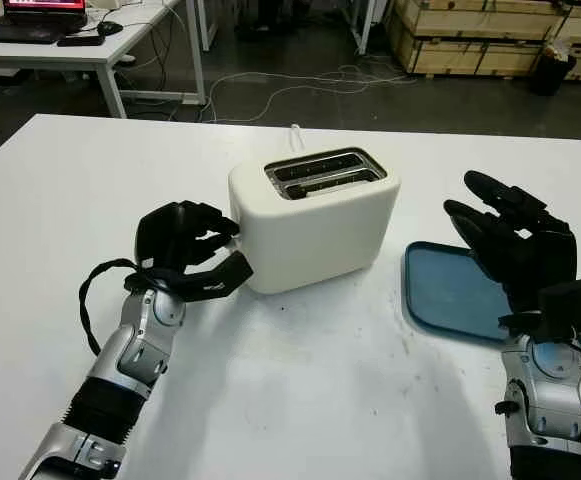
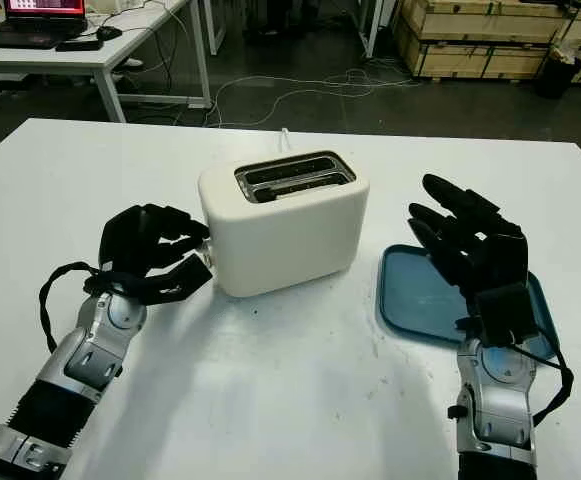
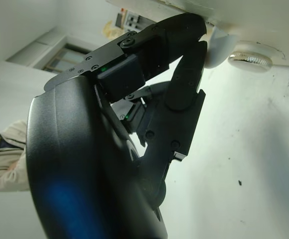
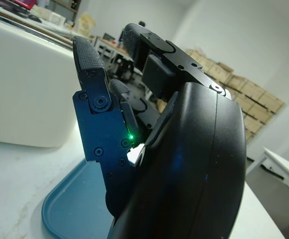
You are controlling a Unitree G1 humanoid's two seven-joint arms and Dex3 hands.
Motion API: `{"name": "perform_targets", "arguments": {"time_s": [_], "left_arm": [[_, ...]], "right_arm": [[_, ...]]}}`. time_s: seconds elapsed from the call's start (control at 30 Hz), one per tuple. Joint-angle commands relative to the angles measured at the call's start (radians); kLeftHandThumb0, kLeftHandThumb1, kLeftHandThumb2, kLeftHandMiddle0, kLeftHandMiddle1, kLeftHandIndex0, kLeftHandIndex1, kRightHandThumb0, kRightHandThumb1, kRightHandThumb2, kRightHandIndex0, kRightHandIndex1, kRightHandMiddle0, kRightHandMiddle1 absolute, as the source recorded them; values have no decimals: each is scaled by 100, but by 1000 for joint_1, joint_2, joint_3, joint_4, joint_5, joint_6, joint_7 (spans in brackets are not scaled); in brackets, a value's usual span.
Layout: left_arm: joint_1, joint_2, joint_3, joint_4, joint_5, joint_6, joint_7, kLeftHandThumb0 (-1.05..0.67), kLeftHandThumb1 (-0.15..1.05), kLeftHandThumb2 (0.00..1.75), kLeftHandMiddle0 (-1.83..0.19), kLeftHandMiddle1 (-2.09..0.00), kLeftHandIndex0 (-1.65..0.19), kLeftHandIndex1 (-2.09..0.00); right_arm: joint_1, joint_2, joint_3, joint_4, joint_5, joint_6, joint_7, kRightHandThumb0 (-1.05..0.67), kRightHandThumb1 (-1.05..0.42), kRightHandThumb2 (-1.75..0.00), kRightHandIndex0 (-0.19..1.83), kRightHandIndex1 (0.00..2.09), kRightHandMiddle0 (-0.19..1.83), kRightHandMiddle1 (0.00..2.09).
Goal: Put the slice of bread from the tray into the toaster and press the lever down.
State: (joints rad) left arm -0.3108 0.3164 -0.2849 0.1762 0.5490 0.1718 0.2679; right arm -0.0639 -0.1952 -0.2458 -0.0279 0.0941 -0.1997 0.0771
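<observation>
The white table (image 1: 300,390) is carrying a cream two-slot plastic toaster (image 1: 315,222), no bread visible in its slots (image 1: 322,172); the flat blue tray (image 1: 440,290) is sitting bare. The left hand (image 1: 185,250), fingers curled, is touching the toaster's lever end; that stiff lever probably needs firm downward pressure. The right hand (image 1: 510,245) is hovering open above the tray.

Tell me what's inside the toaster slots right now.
The toaster slots show dark metal guides; no bread top is visible. The slot bottoms are hidden. The blue tray looks bare where the right hand doesn't cover it.

Smooth cream plastic toaster (image 1: 315,225) with metal slots, glossy blue tray (image 1: 448,295), matt white table (image 1: 300,390).
</observation>
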Motion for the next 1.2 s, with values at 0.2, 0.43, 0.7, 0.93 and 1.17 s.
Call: {"name": "perform_targets", "arguments": {"time_s": [0.2, 0.43, 0.7, 0.93, 1.17], "left_arm": [[79, 27, -157, -41, 62, 8, -212, 14, 81, 0, -77, -128, -120, -2], [61, 51, -97, -133, 47, -4, -234, 20, 80, 0, -78, -124, -121, -2], [40, 82, -67, -161, 62, -37, -244, 23, 78, 0, -88, -113, -124, -3], [2, 142, -23, -158, 71, -120, -234, 23, 70, 1, -88, -135, -129, -4], [-16, 162, 23, -181, 67, -144, -260, 23, 71, 0, -92, -129, -128, -4]], "right_arm": [[-10, 6, 18, -2, 0, -1, -6, -50, -85, 0, 96, 0, 85, 0], [-7, 8, 20, 0, 6, -3, -5, -50, -85, 0, 95, 0, 84, 0], [-3, 9, 21, -6, 10, 8, -5, -49, -85, 0, 94, 0, 83, 0], [1, 10, 25, -10, 8, 14, -5, -48, -85, 0, 93, 0, 83, 0], [2, 12, 29, -13, 11, 22, -5, -46, -85, 0, 93, 0, 83, 0]]}}
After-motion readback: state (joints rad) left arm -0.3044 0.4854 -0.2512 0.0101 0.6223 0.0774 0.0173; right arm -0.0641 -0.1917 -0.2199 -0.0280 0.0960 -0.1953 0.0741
